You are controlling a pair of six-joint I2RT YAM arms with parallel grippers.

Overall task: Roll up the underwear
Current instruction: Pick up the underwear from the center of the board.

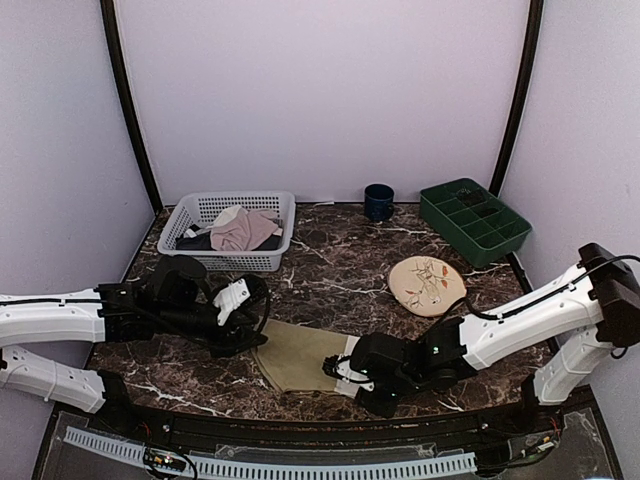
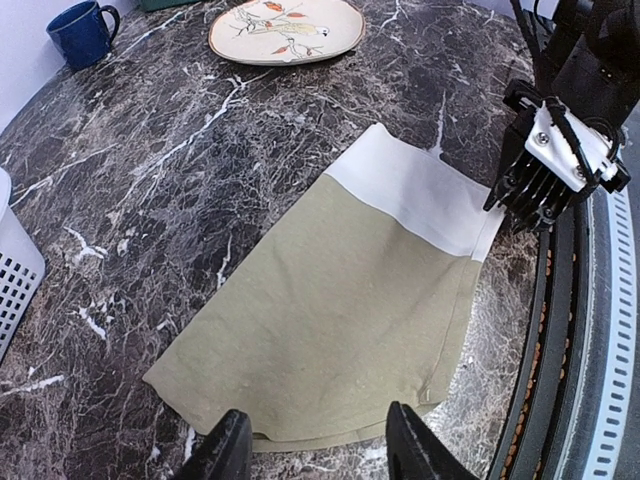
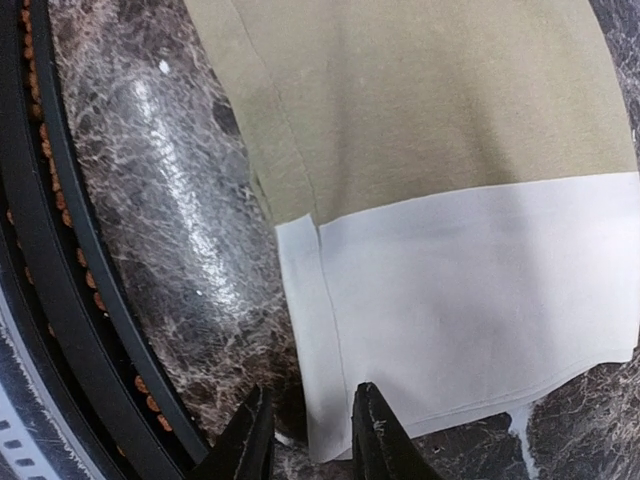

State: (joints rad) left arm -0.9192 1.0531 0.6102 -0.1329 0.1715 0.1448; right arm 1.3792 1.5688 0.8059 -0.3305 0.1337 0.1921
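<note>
**Task status.** The underwear point(image 2: 330, 300) lies flat on the desk point(image 1: 330, 260), close to the near edge and between the two arms. No turn of cloth is raised at either end, so by these views the rolling has not begun. The cream waistband point(image 2: 410, 195) is at the right-hand end and the olive hem at the left-hand end. The right wrist view shows a narrow lengthwise strip along the near side of the garment. This could be a fold or a seam; the pictures do not settle which. No lettering can be read on the band.

**Hand state.**
- Left hand point(image 2: 318, 420): fingers partly open and holding nothing, set low just short of the olive hem.
- Right hand point(image 3: 312, 395): fingers parted by a narrow gap over the near corner of the waistband. The gap is far wider than the cloth, so the corner is judged not pinched.

**Work remaining.** All of the rolling is left — taking up one end, turning it over and carrying the roll along to the other end.

**Surroundings.**
- A decorated plate point(image 1: 427, 284) sits beyond the waistband end, near but apart from the cloth.
- A blue mug point(image 1: 378, 201) and a green compartment tray point(image 1: 452, 232) stand at the back, well apart.
- A white basket point(image 1: 200, 210) at the back left holds a pale pink garment point(image 1: 243, 228) and a dark grey garment point(image 1: 195, 240).

**Obstructions.** Nothing rests on the cloth. The black front rail point(image 2: 560, 330) runs just beside the waistband corner — it is likely to limit the right hand's room there.
</note>
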